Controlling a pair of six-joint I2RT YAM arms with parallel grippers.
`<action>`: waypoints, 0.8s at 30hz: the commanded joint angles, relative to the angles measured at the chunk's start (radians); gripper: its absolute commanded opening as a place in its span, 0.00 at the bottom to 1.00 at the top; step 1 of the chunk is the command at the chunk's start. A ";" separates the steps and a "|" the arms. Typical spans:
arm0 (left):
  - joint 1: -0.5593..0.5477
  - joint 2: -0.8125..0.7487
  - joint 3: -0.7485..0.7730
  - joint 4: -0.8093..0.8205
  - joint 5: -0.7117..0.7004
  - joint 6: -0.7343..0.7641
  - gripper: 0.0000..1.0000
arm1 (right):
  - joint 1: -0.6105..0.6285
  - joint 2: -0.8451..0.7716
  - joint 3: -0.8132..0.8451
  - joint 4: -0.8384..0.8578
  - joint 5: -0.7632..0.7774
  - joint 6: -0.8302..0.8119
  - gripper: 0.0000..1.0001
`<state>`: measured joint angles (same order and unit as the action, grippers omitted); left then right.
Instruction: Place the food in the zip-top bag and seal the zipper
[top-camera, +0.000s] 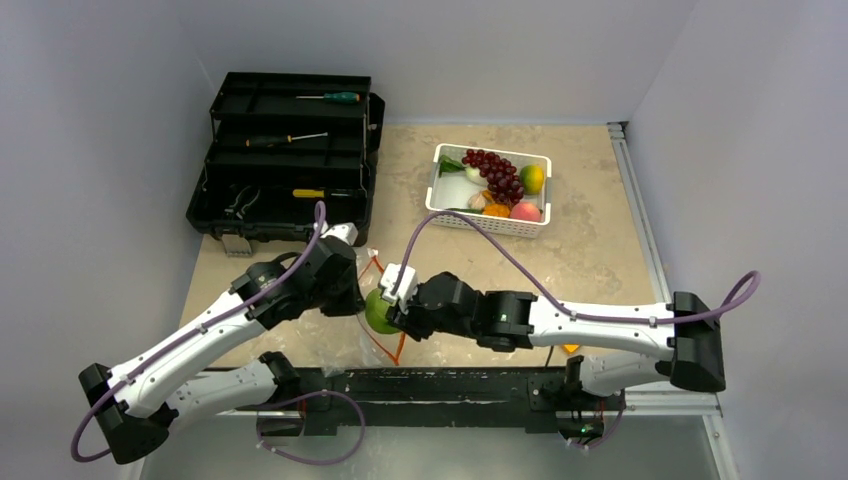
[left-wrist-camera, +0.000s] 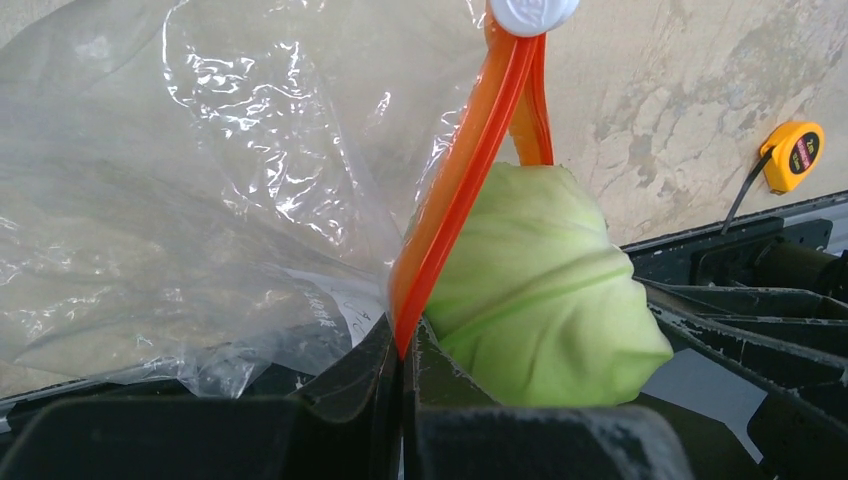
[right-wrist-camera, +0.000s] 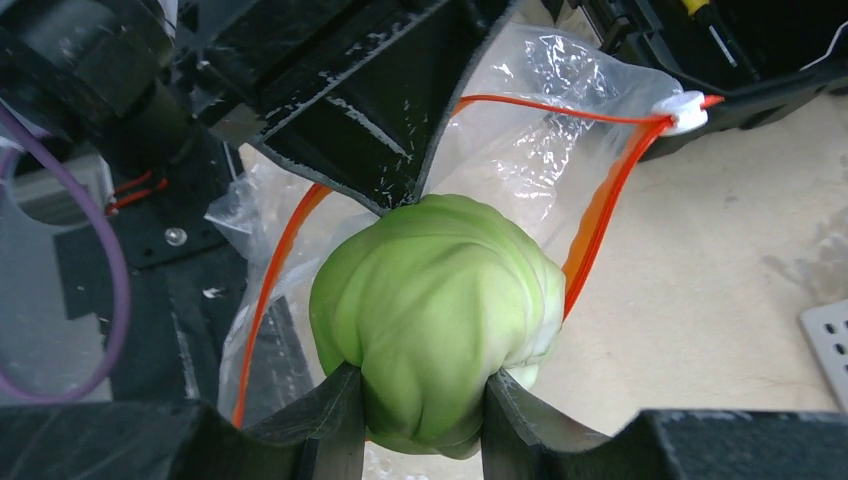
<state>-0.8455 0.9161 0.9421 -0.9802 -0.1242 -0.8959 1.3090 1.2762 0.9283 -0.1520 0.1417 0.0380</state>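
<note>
grip of right gripper on green cabbage, jaws partly apart, at mouth of zip-top bag; left gripper jaws fully closed on orange-red zipper, below white slider.

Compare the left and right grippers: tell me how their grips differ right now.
The left gripper has its fingers shut flat on the thin orange-red zipper; the right gripper has its fingers apart around the bulky green cabbage. The left one pinches the zip-top bag by its rim; the right one carries food at its mouth. Both are holding something, and they meet at the bag's opening.
</note>
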 joint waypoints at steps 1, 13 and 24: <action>-0.003 -0.017 0.020 0.127 0.040 0.015 0.00 | 0.057 0.049 0.064 -0.024 0.087 -0.142 0.00; -0.003 -0.019 0.032 0.117 0.065 0.035 0.00 | 0.056 0.064 0.052 0.054 0.250 -0.113 0.00; -0.004 -0.024 0.001 0.182 0.147 0.032 0.00 | 0.044 0.054 0.020 0.254 0.186 0.145 0.12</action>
<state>-0.8440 0.9089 0.9405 -0.8833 -0.0776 -0.8692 1.3594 1.3678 0.9562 -0.1410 0.3588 0.0708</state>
